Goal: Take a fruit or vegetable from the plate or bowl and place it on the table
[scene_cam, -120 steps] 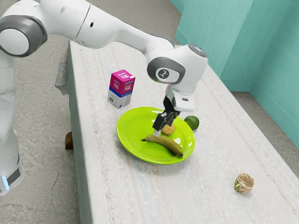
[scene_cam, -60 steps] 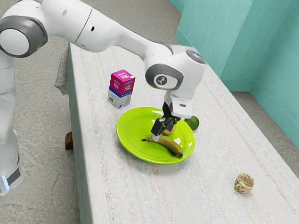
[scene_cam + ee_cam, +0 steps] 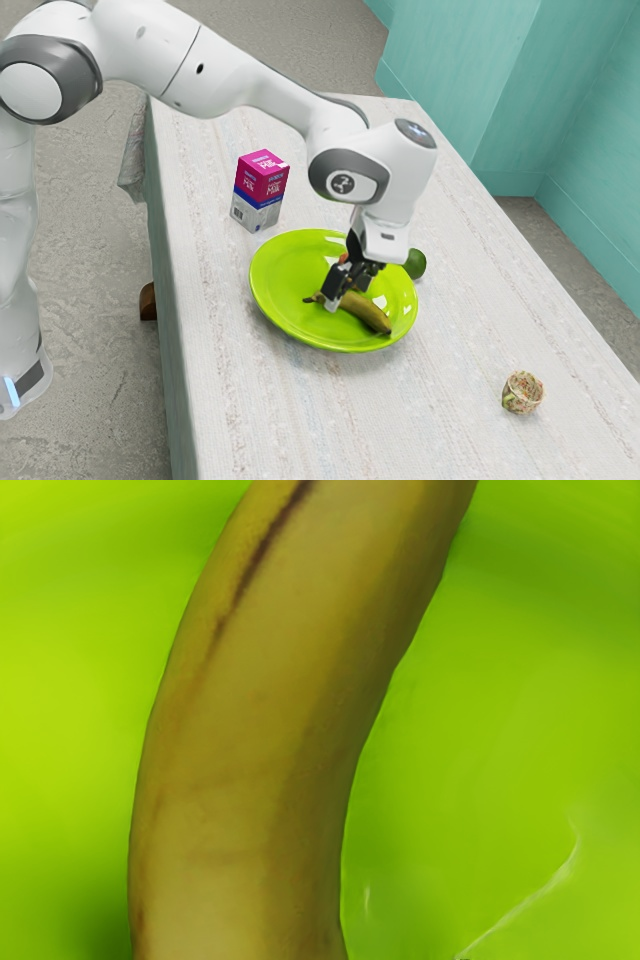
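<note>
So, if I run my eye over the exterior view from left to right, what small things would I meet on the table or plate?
Pink, blue and grey milk carton → curved brownish-yellow banana → round dark green fruit → small speckled multicoloured cup-like object.

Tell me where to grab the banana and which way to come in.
I'd take the banana around its thick middle, from straight above, with the gripper closing across its width. It lies flat and curved in the plate, with bare green along both long sides, which should leave room.
</note>
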Robot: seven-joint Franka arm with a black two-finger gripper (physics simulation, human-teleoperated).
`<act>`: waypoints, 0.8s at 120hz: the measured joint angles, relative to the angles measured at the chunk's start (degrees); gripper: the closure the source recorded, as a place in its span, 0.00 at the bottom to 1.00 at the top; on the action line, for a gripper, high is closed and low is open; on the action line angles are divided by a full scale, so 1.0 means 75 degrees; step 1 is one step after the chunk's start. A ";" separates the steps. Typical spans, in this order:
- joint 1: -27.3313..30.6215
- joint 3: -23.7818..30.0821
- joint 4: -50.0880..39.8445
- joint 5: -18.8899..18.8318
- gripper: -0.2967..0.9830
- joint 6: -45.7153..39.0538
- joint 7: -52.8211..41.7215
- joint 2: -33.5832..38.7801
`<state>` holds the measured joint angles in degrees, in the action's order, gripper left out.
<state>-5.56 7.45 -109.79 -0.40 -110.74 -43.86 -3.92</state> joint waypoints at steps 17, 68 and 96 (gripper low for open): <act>-0.0007 0.0002 -0.0099 0.0007 0.23 -0.0093 -0.0017 -0.0009; -0.0012 0.0002 -0.0222 0.0029 0.23 -0.0258 -0.0025 -0.0037; -0.0061 0.0002 -0.0279 0.0028 0.27 -0.0342 -0.0003 -0.0090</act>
<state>-6.02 7.47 -111.88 -0.18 -113.31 -43.88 -4.59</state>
